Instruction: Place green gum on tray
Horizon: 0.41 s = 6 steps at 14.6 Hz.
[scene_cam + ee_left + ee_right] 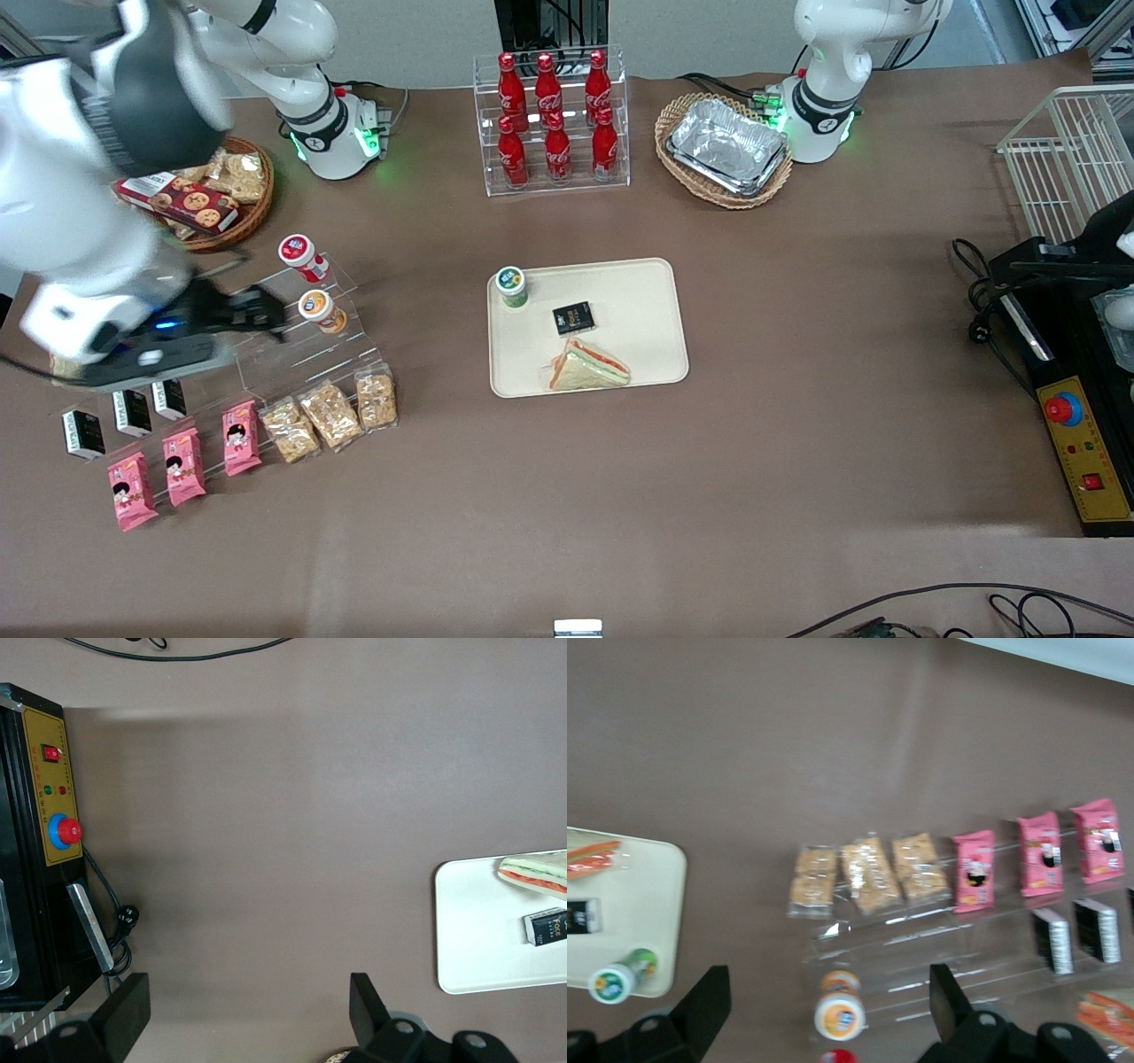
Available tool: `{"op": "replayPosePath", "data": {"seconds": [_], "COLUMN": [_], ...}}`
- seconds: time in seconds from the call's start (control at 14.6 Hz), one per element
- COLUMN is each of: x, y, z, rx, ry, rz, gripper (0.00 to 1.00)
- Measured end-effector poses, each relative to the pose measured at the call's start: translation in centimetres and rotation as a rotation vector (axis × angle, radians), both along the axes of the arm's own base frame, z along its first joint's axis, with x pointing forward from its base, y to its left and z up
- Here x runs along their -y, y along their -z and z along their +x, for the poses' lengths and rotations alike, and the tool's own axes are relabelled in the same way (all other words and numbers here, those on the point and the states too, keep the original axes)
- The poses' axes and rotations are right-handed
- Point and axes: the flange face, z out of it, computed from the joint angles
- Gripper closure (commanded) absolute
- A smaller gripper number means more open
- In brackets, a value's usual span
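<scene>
While green gum [511, 286] stands on tray [642, 301], open end effector [257, 312] hovers well apart.

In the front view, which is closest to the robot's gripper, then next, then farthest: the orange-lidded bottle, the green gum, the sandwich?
From the gripper, open over the clear rack:
1. Orange-lidded bottle, on the rack beside it.
2. Green gum, on the tray's corner.
3. Sandwich, on the tray, nearer the camera.

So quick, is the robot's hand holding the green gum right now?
No. The end effector is open and empty above the clear display stand. The green gum stands on the tray.
</scene>
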Motion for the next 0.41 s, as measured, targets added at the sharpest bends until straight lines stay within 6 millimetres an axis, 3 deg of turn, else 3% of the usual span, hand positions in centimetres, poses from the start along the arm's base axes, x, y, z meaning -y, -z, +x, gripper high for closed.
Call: {"op": "replayPosePath", "data": {"seconds": [0.21,0.41], "x": [6.4,9.2], "y": [-0.3,-0.2], "z": [0.5,0.7], "rx": [0.0,-0.001], "ry": [0.019,0.068], "rz": [-0.001,-0.012], "gripper": [0.0,0.0]}}
